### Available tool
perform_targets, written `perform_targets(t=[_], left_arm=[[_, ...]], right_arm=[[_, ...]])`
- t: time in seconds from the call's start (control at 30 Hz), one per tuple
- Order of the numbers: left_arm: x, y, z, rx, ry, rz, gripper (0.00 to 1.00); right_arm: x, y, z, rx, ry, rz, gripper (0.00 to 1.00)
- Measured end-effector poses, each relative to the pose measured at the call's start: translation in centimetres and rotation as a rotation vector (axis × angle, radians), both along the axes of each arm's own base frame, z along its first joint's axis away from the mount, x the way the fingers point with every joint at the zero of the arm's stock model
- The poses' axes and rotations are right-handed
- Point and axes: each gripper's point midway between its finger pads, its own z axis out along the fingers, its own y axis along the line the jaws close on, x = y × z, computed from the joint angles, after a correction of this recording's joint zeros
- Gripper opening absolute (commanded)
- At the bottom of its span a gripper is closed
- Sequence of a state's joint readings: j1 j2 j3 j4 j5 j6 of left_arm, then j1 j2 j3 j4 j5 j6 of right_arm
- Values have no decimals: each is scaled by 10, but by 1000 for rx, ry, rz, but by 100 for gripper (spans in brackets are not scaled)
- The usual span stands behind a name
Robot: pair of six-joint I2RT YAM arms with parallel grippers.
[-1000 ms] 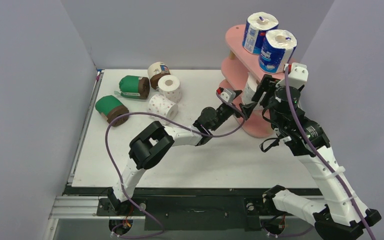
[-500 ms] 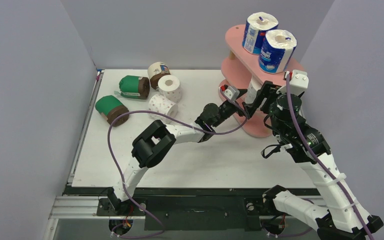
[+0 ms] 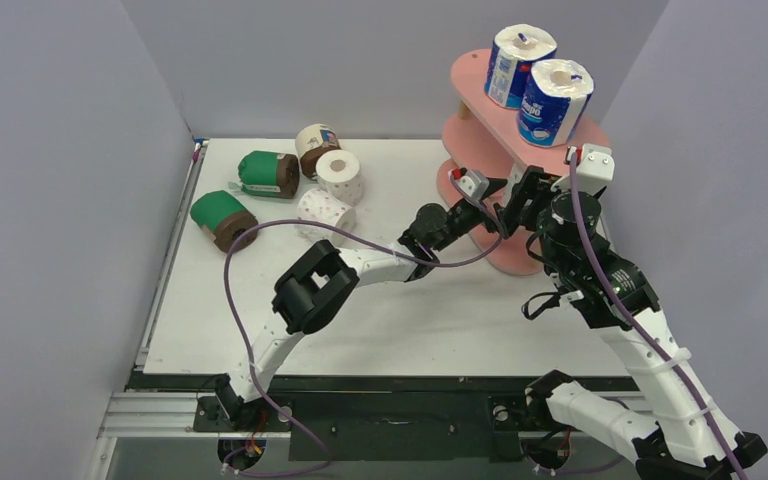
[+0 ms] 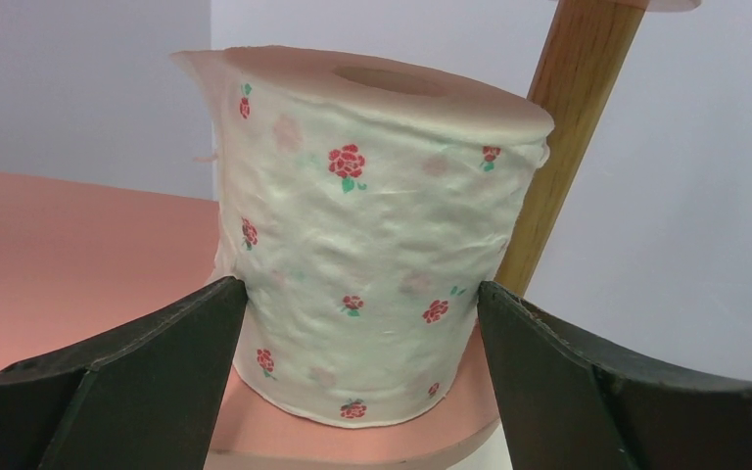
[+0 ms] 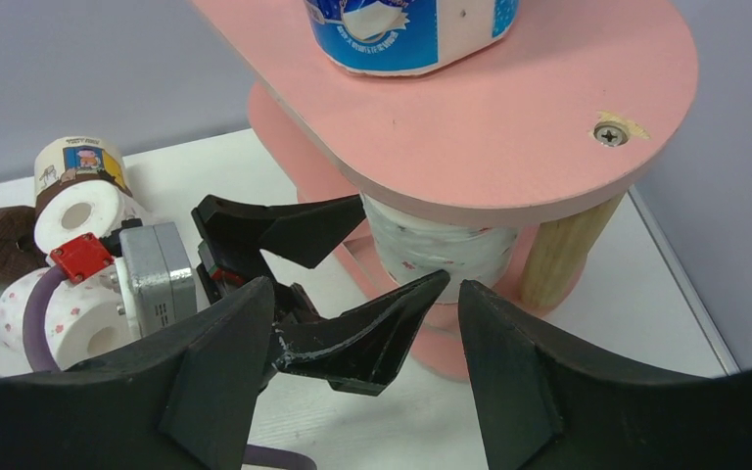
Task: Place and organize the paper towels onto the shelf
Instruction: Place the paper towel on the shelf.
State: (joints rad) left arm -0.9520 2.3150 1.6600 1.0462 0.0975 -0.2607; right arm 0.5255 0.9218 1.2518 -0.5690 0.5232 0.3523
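Grey walls enclose a white table [image 3: 480, 320]. From above, five loose rolls [image 3: 268, 172] lie rear-left and two blue-white rolls [image 3: 555, 100] stand atop the pink shelf [image 3: 468, 72].

Left wrist: the left gripper [image 4: 362, 294] clamps an upright rose-printed roll [image 4: 372, 196] beside a wooden post [image 4: 568, 127].

Right wrist: that roll sits on the tier under the top board [image 5: 509, 137]; the right gripper [image 5: 362, 294] hangs apart, empty.

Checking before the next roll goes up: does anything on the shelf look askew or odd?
The rose-print roll stands upright but close to the rim of the shelf, beside the wooden post, and a loose paper flap juts from its top edge.
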Motion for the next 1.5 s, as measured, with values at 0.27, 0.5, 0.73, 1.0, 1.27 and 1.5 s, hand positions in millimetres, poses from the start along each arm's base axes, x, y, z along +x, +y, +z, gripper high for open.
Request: perform_targets(t=[0.27,0.5,0.73,1.0,1.27,1.5], left_arm=[[0,-11,-1,-14,6,-24,86],[3,-14,-1,-20,11,-28,86],[4,-17,-1,-23,18,-30,87],[5,-16,-1,-26,24,-31,88],[4,11,-23,-7,60,-13,95],[0,73,-27,15,121,59,96]], right_arm=[[-9,-1,2,12,-19,14,64],[-10,-1,-5,7,-10,17,64],[-12,2,-12,2,1,30,64],[-19,-6,-10,7,-17,11,64],[-34,-29,-22,-20,-8,-70,65],[-45,-52,-33,-33,-9,-173,65]])
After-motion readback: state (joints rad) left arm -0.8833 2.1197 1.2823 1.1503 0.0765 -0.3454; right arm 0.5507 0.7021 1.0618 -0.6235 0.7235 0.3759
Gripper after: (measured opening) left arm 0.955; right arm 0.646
